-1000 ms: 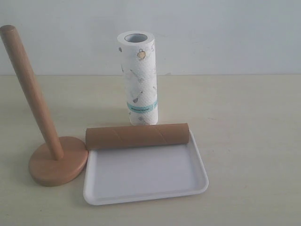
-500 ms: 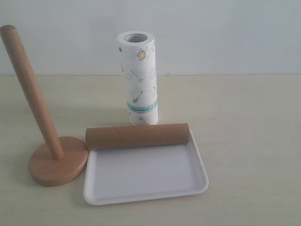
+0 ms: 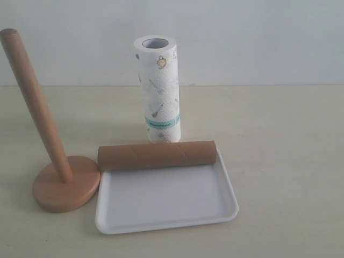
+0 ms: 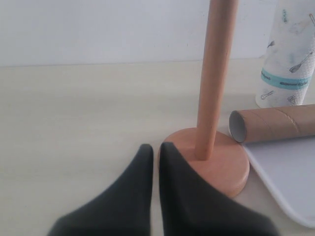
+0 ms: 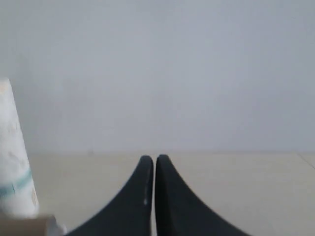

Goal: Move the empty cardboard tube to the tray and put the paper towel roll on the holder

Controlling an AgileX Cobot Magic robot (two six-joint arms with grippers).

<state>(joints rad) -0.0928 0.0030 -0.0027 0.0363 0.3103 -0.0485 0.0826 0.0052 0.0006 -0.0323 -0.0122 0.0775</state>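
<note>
Since the cardboard tube [image 3: 157, 155] lies lengthwise along the tray's [image 3: 166, 207] far rim, the paper towel roll [image 3: 158, 91] is next: upright on the worktop [image 3: 279, 134] just behind, right of the holder [image 3: 38, 107]. By the holder's base, the left claw [image 4: 154, 152] looks nearer; it and the right claw [image 5: 154, 160] are pressed together, empty.

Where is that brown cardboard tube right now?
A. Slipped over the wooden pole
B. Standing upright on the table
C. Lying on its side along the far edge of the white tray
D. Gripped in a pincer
C: the cardboard tube lies on its side along the far edge of the white tray, while the wooden pole beside it is bare.
</note>
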